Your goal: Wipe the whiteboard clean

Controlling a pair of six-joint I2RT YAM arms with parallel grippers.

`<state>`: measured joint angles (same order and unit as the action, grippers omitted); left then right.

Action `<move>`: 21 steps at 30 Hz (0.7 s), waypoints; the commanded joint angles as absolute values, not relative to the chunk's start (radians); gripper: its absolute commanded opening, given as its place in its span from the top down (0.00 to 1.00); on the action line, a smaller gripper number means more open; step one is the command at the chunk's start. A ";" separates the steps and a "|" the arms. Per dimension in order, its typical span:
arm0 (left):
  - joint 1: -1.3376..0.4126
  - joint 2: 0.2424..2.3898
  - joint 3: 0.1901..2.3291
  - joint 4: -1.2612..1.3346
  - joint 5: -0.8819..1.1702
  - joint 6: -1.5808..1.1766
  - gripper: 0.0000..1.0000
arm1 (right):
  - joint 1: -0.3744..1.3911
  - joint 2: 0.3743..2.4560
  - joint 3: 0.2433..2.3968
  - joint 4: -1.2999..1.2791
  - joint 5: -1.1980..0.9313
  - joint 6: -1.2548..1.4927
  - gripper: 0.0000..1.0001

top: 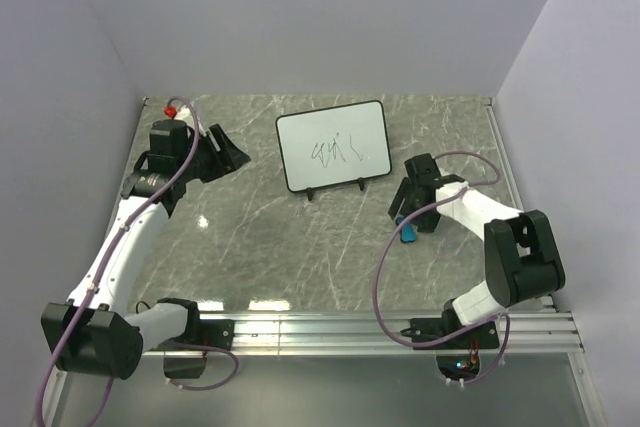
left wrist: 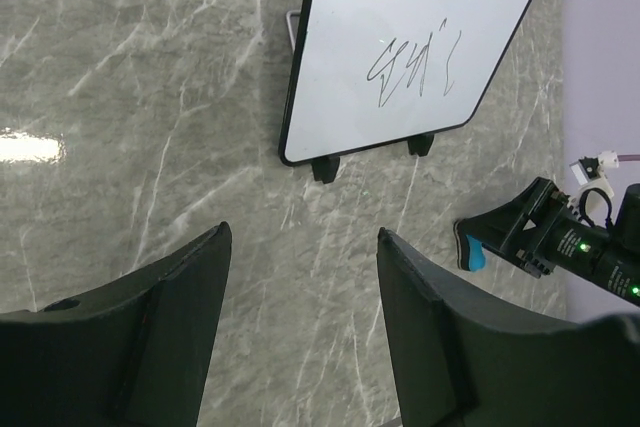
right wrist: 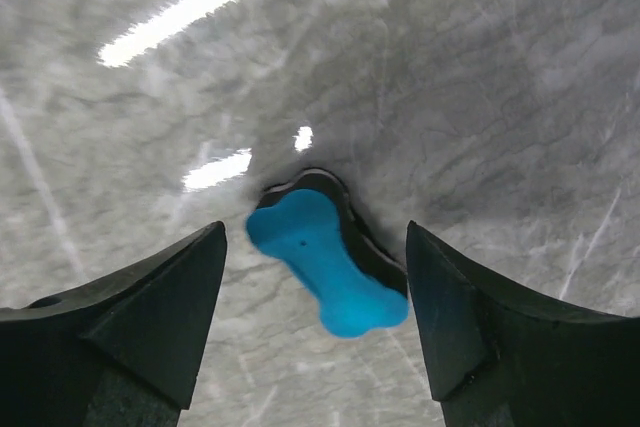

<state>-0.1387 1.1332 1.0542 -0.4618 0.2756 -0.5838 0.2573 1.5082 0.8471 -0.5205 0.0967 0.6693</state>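
The whiteboard stands tilted on little black feet at the back middle of the table, with dark scribbles at its centre; it also fills the top of the left wrist view. A blue bone-shaped eraser on a black pad lies flat on the marble. My right gripper hangs over the eraser, one finger on each side, with a gap showing on both sides. My left gripper stands open over bare marble, left of the board, holding nothing.
A small red cable fitting sits on top of my left gripper. Grey walls close in the table on the left, back and right. A metal rail runs along the near edge by the arm bases.
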 commanded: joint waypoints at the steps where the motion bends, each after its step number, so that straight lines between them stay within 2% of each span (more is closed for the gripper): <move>1: -0.141 1.091 1.040 -0.451 0.261 -0.575 0.35 | 0.253 1.526 0.813 -0.492 0.114 0.634 0.21; 9: -0.141 1.058 0.996 -0.430 0.262 -0.610 0.35 | 0.258 1.506 0.785 -0.494 0.127 0.578 0.27; 21: -0.141 0.994 0.928 -0.402 0.253 -0.670 0.36 | 0.298 1.488 0.815 -0.541 0.158 0.541 0.43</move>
